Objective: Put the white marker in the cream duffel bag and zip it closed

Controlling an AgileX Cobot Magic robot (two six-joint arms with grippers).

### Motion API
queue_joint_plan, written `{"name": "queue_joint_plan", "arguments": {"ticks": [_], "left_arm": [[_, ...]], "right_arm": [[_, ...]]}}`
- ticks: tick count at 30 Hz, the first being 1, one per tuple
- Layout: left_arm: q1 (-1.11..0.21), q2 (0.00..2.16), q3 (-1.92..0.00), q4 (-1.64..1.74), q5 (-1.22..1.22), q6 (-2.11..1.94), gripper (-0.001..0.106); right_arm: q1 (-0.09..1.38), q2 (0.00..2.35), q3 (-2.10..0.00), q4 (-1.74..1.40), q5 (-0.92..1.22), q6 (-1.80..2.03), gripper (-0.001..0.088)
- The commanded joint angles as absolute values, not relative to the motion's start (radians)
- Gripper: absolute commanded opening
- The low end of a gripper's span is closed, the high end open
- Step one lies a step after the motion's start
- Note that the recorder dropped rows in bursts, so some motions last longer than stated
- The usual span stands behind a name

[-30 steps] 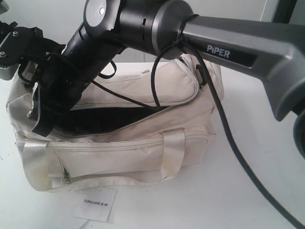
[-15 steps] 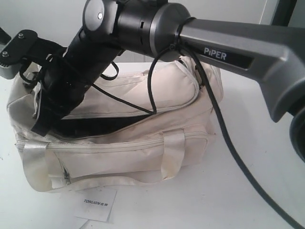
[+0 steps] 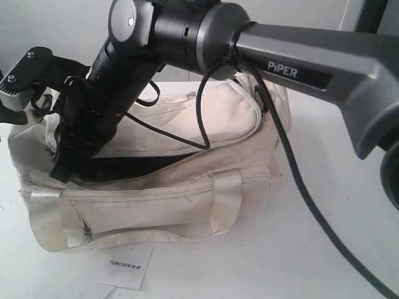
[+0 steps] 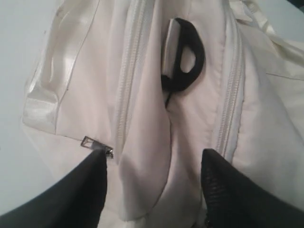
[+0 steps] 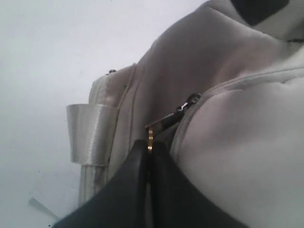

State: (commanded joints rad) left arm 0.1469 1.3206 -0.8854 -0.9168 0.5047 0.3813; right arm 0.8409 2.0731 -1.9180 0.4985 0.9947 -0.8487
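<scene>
The cream duffel bag [image 3: 187, 199] lies on its long side across the middle and left of the white surface [image 3: 349, 205] in the exterior view. Its curved top flap [image 3: 206, 118] is lifted, and the top zip is part open from the centre toward 9 o'clock, baring a strip of black lining [image 3: 137, 165]. The white marker shows in no view; whether it lies inside cannot be told. A shiny strap handle [image 3: 227, 193] crosses the front panel toward 4 o'clock, and the front pocket zip [image 3: 156, 190] runs closed beneath the opening.

The right claw [image 5: 149, 147] is pinched narrow on a small gold zip pull [image 5: 150, 137], its dark fingers [image 5: 128, 190] pressed together with the tab between the tips. In the exterior view the right arm [image 3: 299, 62] reaches from 3 o'clock across the bag to its 9 o'clock end, a black cable [image 3: 293, 168] trailing from it.

The left claw [image 4: 154, 166] is spread wide over the bag's end, its fingers [image 4: 95, 185] well apart with a fold of cream fabric between them, gripping nothing. A silver zip tab [image 4: 97, 146] sits just beside one finger, and a black end ring [image 4: 183, 57] lies further along the fabric.

A white paper card [image 3: 124, 265] printed TONLION lies on the surface at the bag's 7 o'clock, just beside its lower edge.
</scene>
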Motion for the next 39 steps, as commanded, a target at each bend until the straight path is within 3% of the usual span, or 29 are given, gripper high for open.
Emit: {"name": "queue_joint_plan", "arguments": {"ticks": [12,21,24,28,39], "left_arm": [[0.145,1.392,-0.884,-0.956,0.42,0.486,0.062],[0.041,1.454,-0.884,-0.961,0.338,0.566,0.062],[0.032,1.466,-0.884,-0.961,0.304,0.581,0.05],[0.032,1.467,-0.884,-0.965,0.263,0.611,-0.001],[0.032,1.467,-0.884,-0.987,0.233,0.632,0.0]], "right_arm": [[0.841,2.073,-1.918,0.502,1.004,-0.834,0.0],[0.841,2.073,-1.918,0.5,0.998,-0.834,0.0],[0.841,2.073,-1.918,0.5,0.998,-0.834,0.0],[0.841,2.073,-1.918,0.5,1.0,-0.834,0.0],[0.841,2.073,-1.918,0.498,1.054,-0.815,0.0]]}}
